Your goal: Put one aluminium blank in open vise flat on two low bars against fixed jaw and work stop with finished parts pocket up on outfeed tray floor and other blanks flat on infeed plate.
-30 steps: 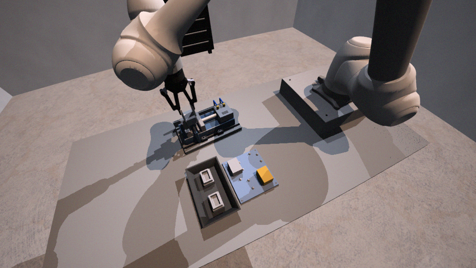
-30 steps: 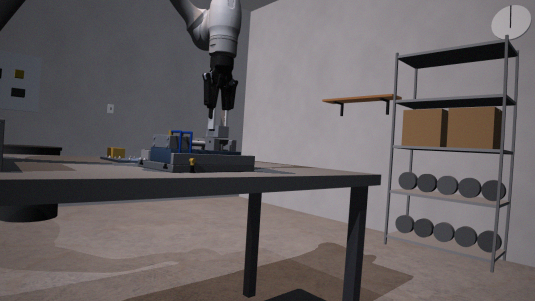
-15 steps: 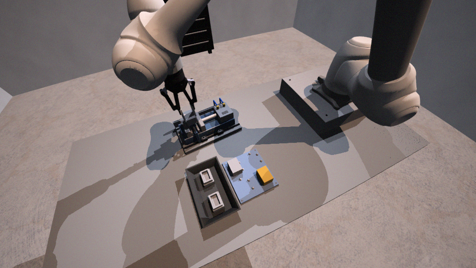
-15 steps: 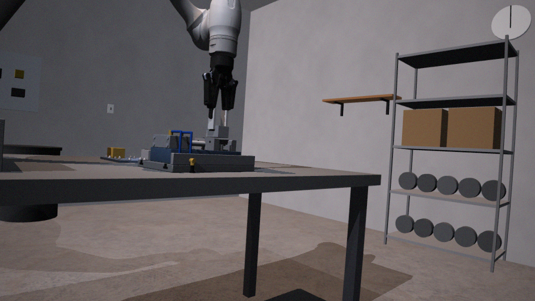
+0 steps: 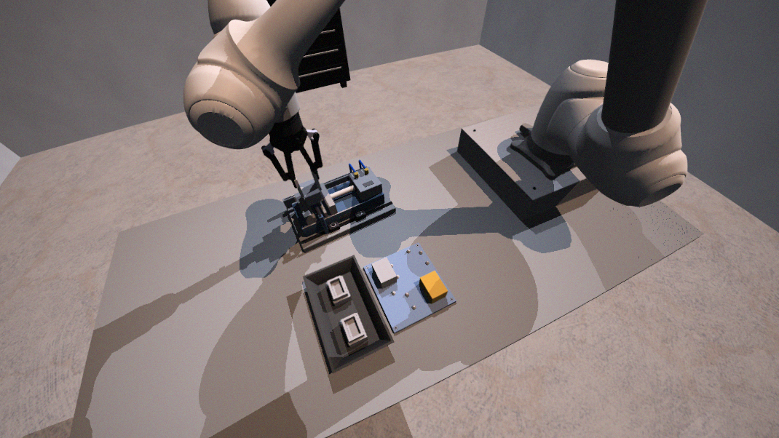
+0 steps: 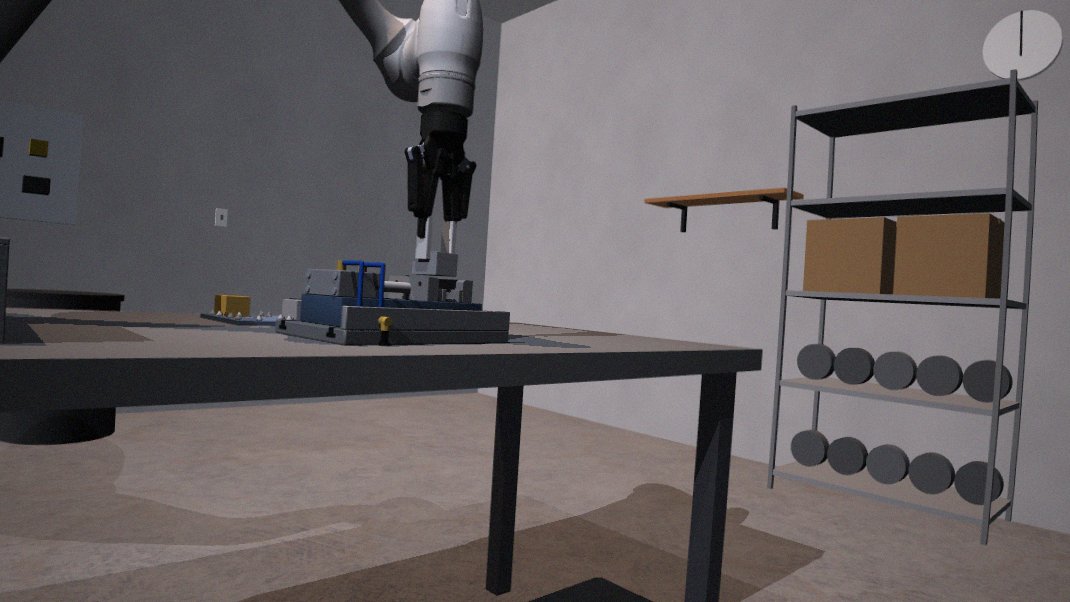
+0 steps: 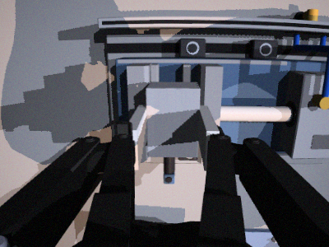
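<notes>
The gripper point(image 5: 307, 188) point(image 6: 437, 247) point(image 7: 173, 120), partly closed, gripped an aluminium blank point(image 5: 312, 197) point(image 6: 435, 263) point(image 7: 173, 99) above the vise point(image 5: 376, 214) point(image 6: 426, 320) point(image 7: 313, 117).
From above, the tray point(image 5: 376, 300) lay at the vise's six o'clock, two parts point(image 5: 338, 300) inside pocket-up; the infeed plate point(image 5: 400, 316) point(image 6: 261, 319) lay at five.

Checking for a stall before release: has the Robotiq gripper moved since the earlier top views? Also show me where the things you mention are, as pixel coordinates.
No visible move: the gripper point(image 5: 309, 190) point(image 6: 437, 250) point(image 7: 173, 120) keeps the same offset from the vise's two-hose block point(image 5: 368, 186) point(image 6: 320, 283) point(image 7: 306, 128) in the top view.
</notes>
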Controlling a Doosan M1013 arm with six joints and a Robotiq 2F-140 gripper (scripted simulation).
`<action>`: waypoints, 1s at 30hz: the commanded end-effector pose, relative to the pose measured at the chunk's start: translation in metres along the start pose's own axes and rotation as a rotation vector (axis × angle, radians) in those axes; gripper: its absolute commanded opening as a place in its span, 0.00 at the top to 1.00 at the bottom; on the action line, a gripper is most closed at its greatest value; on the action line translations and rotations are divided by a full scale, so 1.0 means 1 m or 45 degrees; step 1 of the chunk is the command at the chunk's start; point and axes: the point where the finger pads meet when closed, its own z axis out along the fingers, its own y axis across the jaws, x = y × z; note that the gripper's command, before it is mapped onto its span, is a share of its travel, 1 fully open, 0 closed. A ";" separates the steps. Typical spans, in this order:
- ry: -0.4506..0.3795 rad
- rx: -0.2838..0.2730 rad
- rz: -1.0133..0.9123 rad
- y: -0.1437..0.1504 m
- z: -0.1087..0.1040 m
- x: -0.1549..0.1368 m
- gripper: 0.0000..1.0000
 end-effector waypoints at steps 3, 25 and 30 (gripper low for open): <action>0.000 0.000 0.000 0.000 0.000 0.000 1.00; 0.000 0.000 0.000 0.000 0.007 0.000 1.00; 0.000 0.000 0.000 0.000 0.009 0.000 1.00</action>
